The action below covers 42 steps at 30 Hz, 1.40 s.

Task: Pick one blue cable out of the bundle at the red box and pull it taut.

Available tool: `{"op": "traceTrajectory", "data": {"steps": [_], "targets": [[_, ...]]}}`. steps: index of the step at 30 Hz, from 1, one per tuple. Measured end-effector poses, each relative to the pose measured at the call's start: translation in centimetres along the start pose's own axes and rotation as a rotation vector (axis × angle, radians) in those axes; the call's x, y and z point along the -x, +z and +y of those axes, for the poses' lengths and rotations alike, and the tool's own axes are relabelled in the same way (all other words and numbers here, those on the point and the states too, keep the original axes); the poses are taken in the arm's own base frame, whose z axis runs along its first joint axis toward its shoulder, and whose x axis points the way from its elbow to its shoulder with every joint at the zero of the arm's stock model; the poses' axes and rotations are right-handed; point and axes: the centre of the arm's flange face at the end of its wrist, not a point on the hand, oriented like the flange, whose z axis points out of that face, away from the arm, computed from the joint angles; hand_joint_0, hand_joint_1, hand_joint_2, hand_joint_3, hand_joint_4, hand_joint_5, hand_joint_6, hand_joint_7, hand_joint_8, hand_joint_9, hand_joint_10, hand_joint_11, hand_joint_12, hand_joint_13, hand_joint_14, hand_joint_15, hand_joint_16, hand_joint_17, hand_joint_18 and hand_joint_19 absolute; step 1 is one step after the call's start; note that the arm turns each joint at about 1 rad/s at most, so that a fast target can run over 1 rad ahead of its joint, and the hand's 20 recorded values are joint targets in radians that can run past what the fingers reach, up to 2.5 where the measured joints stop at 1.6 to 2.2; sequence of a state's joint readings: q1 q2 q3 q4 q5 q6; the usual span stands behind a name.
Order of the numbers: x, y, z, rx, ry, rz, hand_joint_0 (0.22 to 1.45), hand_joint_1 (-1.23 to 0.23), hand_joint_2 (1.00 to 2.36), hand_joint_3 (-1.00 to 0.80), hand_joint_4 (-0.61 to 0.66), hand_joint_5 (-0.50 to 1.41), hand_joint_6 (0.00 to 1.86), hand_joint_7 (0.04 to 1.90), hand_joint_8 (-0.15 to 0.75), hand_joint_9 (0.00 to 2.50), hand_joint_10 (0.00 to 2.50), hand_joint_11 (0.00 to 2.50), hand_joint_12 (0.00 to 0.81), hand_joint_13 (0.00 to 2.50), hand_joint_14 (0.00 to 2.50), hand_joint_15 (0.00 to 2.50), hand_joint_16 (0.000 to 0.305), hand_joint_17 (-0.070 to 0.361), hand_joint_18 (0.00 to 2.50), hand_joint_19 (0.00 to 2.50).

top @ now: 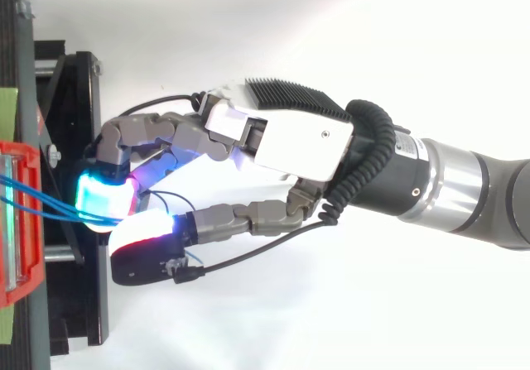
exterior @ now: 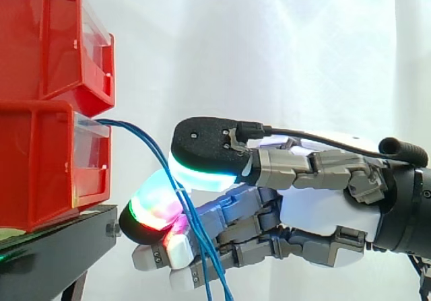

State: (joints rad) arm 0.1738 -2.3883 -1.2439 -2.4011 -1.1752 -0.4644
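Pinching thin blue cables between thick glowing pads, hand curled, boxy red bin beside.

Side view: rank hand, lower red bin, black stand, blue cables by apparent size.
1. hand: largest, though it may sit nearer the camera.
2. lower red bin.
3. black stand, counting the part in frame.
4. blue cables: thin strands, smallest.

Two red bins, stacked on one black stand. Blue cables just right of the stand: at least two, exact number unclear. One hand, right of the stand. One white curtain behind.
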Motion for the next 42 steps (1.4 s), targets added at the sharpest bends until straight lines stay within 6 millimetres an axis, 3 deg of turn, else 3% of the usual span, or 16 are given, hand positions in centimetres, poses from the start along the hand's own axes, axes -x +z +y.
{"op": "traceTrajectory", "data": {"steps": [6, 22, 37, 42], "targets": [[0.0, 0.0, 0.0, -0.002, -0.002, 0.003, 0.6, -0.7, 1.02, -0.18, 0.24, -0.1, 0.51, 1.4, 0.382, 0.83, 0.02, 0.77, 0.424, 0.52, 0.01, 0.2, 0.057, 0.129, 0.6, 0.38], [-0.4, -0.2, 0.1, -0.007, -0.017, 0.005, 0.61, -0.76, 1.02, -0.08, 0.25, -0.16, 0.76, 1.11, 0.385, 0.83, 0.02, 0.8, 0.426, 0.55, 0.01, 0.19, 0.058, 0.13, 0.65, 0.36], [-0.7, -0.2, 0.4, -0.006, -0.003, 0.007, 0.6, -0.78, 1.02, 0.01, 0.26, -0.16, 0.81, 1.05, 0.403, 0.86, 0.01, 0.82, 0.444, 0.57, 0.01, 0.2, 0.062, 0.138, 0.69, 0.34], [0.0, -0.2, 2.2, -0.012, 0.004, 0.011, 0.6, -0.78, 1.02, 0.02, 0.26, -0.16, 0.81, 1.06, 0.406, 0.87, 0.01, 0.82, 0.445, 0.57, 0.01, 0.2, 0.062, 0.139, 0.69, 0.35]]}}
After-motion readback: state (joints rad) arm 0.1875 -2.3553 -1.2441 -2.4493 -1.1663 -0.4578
